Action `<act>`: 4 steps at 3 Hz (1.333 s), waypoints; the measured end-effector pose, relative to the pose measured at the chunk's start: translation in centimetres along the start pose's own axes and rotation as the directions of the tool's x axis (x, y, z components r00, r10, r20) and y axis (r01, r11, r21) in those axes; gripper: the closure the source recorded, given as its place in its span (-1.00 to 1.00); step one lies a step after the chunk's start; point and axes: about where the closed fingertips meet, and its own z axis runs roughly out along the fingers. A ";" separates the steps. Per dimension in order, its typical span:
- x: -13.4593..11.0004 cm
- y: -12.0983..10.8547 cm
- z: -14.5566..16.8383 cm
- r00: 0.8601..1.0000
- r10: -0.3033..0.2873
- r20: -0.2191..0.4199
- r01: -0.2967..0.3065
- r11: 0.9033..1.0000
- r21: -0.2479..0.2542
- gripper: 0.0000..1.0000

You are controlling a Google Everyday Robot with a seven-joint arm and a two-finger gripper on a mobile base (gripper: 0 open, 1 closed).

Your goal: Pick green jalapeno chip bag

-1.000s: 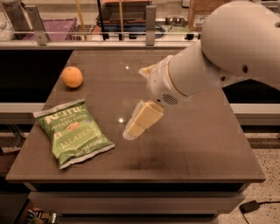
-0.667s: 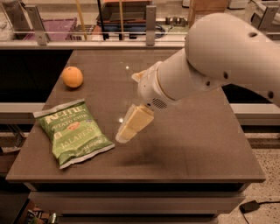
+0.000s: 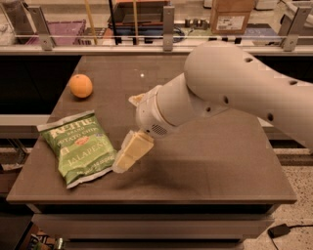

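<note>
The green jalapeno chip bag (image 3: pixel 78 148) lies flat on the front left of the dark table (image 3: pixel 210 161). It is crinkly green foil with white crimped ends and white lettering. My gripper (image 3: pixel 126 157) hangs from the large white arm (image 3: pixel 230 93) and points down and to the left. Its tip is just at the bag's right edge, low over the table. I cannot tell whether it touches the bag. Nothing is in the gripper.
An orange (image 3: pixel 80 85) sits on the back left of the table, apart from the bag. Behind the table runs a rail with a cardboard box (image 3: pixel 232 14) and a purple crate (image 3: pixel 58 31). The table's front edge is close below the bag.
The arm has swung left and a little down. The gripper has moved from the table's middle to the bag's right edge. The bag and the orange have not moved.
</note>
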 end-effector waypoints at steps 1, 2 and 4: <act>-0.7 1.7 1.4 0.999 0.002 0.033 -0.002 1.000 -0.018 -1.00; -1.2 2.8 2.9 0.999 0.008 0.033 -0.007 1.000 -0.021 -1.00; -2.1 3.3 5.5 1.000 0.006 -0.023 -0.006 1.000 -0.011 -1.00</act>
